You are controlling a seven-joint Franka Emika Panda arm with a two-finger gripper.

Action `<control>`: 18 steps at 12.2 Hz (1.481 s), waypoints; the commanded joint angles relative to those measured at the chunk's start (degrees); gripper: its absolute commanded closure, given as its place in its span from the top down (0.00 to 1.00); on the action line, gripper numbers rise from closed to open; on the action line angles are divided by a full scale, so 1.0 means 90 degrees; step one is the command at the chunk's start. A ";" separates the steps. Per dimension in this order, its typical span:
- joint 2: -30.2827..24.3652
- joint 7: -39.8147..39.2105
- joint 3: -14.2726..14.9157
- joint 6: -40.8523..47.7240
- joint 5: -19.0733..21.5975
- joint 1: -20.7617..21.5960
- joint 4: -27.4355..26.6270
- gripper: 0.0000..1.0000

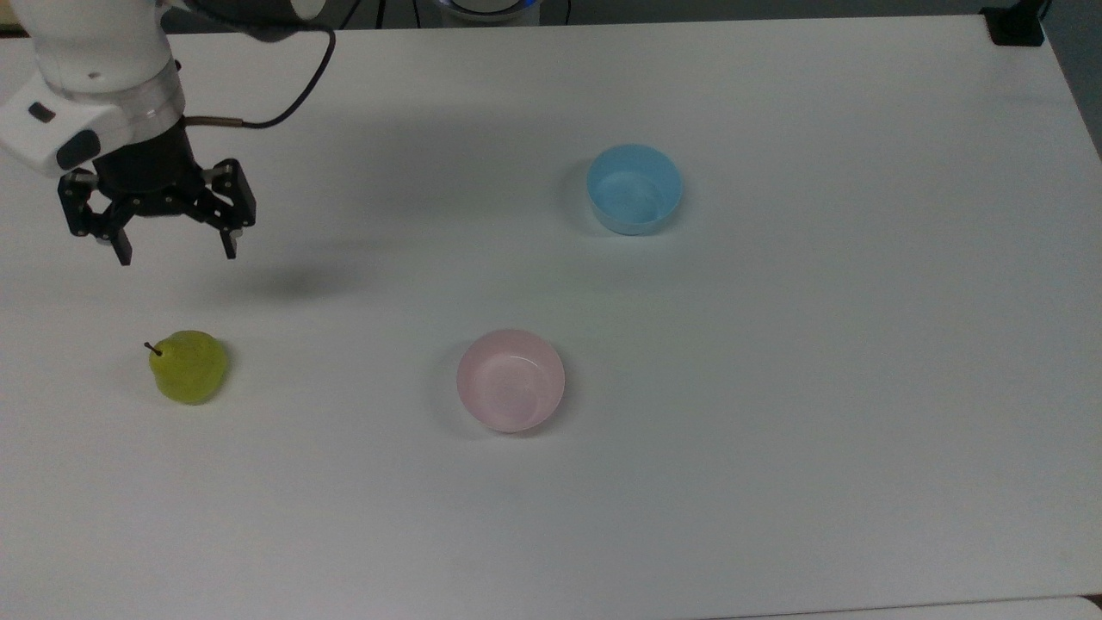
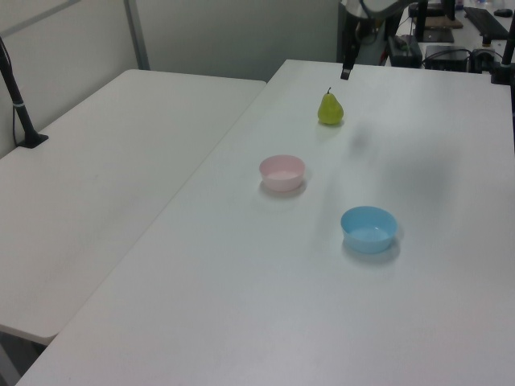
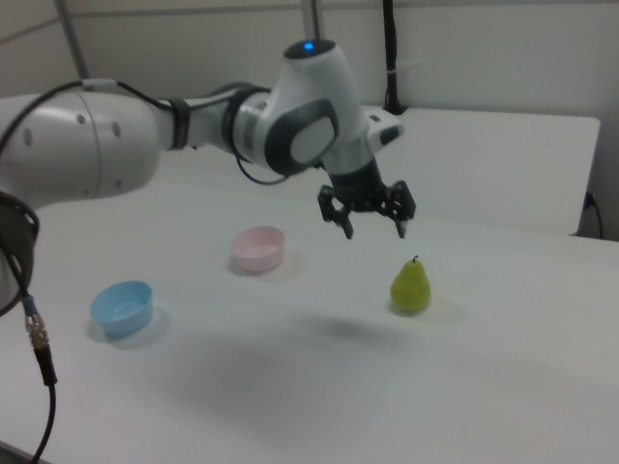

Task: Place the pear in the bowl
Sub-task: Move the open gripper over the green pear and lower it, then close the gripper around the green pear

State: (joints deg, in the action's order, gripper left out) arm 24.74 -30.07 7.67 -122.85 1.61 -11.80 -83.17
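In the top view, the gripper (image 1: 177, 256) is hanging above the white table (image 1: 775, 387) with its two black fingers (image 1: 229, 244) spread wide apart, and nothing is sitting between them. It is touching nothing. The pear (image 1: 189, 367) is standing on the table below the gripper in the top view, well apart from the fingertips, its dark stem pointing toward the top view's left. The pink bowl (image 1: 510, 380) is sitting empty to the top view's right of the pear, with bare table between them. The blue bowl (image 1: 634, 189) is sitting farther toward the top view's upper right, also empty.

In the left view, one dark finger (image 2: 346, 71) is reaching down from the frame's top edge, ending just above and to the left view's right of the pear (image 2: 331, 108), without touching it. The pear is standing upright at the far end of the table (image 2: 241, 305). The pink bowl (image 2: 282, 173) is lying nearer the camera, and the blue bowl (image 2: 368, 229) nearer still, to the left view's right.

In the right view, the white arm (image 3: 193, 126) is stretching in from the right view's left, carrying the gripper (image 3: 375, 232) with its fingers parted and empty, pointing downward. The pear (image 3: 410, 286) is standing upright on the table (image 3: 435, 387) below and slightly to the right view's right of the fingertips, clear of them. The pink bowl (image 3: 258, 248) is sitting to the right view's left of the gripper, and the blue bowl (image 3: 123, 307) farther left again.
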 commanded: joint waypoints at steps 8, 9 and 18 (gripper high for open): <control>0.1342 0.0138 0.0242 -0.2022 0.0114 0.0061 0.0042 1.00; 0.1381 0.0148 0.0242 -0.2024 0.0124 0.0071 0.0051 1.00; 0.1499 0.0119 0.0232 -0.2112 0.0095 0.0090 0.0041 0.31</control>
State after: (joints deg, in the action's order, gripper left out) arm 37.98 -29.43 9.11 -140.83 1.87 -11.60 -82.72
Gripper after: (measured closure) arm 0.388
